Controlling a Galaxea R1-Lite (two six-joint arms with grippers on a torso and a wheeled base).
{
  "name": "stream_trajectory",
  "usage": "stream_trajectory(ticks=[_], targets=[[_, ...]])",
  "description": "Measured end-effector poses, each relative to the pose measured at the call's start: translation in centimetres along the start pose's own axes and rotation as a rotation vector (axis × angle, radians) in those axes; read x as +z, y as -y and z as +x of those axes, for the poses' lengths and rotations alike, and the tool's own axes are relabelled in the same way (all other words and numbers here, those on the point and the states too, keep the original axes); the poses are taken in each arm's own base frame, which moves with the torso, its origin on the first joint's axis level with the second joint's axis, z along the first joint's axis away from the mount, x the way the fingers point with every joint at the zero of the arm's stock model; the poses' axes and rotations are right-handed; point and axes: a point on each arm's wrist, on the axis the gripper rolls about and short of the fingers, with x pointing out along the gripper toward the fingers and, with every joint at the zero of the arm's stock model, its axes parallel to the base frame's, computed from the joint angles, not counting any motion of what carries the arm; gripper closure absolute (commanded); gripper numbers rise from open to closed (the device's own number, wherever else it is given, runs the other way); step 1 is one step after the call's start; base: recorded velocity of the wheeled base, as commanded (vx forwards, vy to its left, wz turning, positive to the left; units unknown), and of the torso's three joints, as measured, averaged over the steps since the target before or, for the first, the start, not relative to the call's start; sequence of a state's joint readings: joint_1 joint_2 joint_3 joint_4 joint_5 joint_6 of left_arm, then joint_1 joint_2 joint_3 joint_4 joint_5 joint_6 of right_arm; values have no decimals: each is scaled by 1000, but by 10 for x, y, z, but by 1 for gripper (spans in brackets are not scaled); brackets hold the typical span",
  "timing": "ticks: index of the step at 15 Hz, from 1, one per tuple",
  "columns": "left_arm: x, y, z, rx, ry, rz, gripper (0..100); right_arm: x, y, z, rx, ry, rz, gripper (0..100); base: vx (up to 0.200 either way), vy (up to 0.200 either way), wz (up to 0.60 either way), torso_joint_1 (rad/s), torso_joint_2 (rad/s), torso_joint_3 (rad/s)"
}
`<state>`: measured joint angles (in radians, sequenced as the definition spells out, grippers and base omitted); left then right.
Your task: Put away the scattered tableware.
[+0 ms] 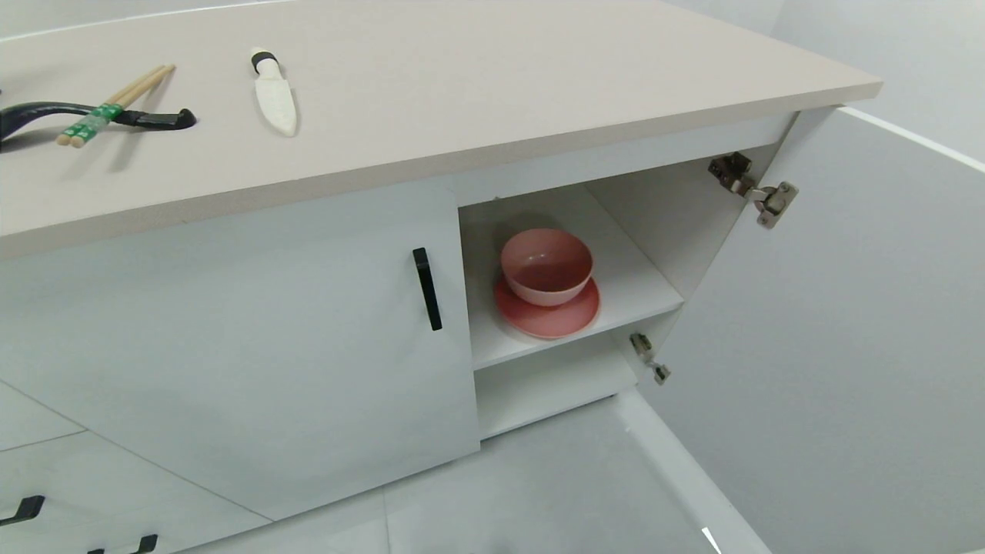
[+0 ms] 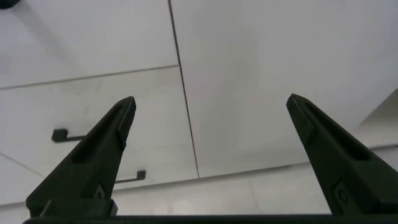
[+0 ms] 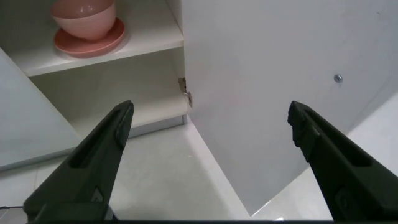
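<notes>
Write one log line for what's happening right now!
bowl on plate, cupboard shelf | door open | chopsticks, knife on counter | left pincer open | right pincer open

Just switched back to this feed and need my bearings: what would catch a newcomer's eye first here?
First, the pink bowl sitting on a pink plate on the upper shelf of the cabinet, whose right door stands wide open. Next, the chopsticks and a white knife lying apart on the countertop, toward the robot's left.
</notes>
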<state>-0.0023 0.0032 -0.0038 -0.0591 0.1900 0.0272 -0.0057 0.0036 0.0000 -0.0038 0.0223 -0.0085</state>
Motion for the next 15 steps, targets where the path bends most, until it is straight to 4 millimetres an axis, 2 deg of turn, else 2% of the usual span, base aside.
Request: stream_trajectory(ticks=[2, 10, 13, 14, 15], targets=[[0, 0, 0, 0, 4, -9, 0, 0, 0, 0, 1, -1, 0, 0, -100, 0, 0, -4, -1, 1], [0, 0, 0, 0, 3, -10, 0, 0, 0, 0, 2, -3, 5, 0, 0, -200, 0, 1, 1, 4], [0, 0, 0, -4, 4, -36, 0, 0, 0, 0, 2, -3, 5, 0, -200, 0, 0, 4, 6, -1], [0, 0, 0, -5, 4, -40, 0, 0, 0, 0, 0, -2, 5, 100, -200, 0, 0, 12, 2, -2], [0, 0, 0, -5, 5, -38, 0, 0, 0, 0, 0, -3, 5, 100, -200, 0, 0, 7, -2, -2]])
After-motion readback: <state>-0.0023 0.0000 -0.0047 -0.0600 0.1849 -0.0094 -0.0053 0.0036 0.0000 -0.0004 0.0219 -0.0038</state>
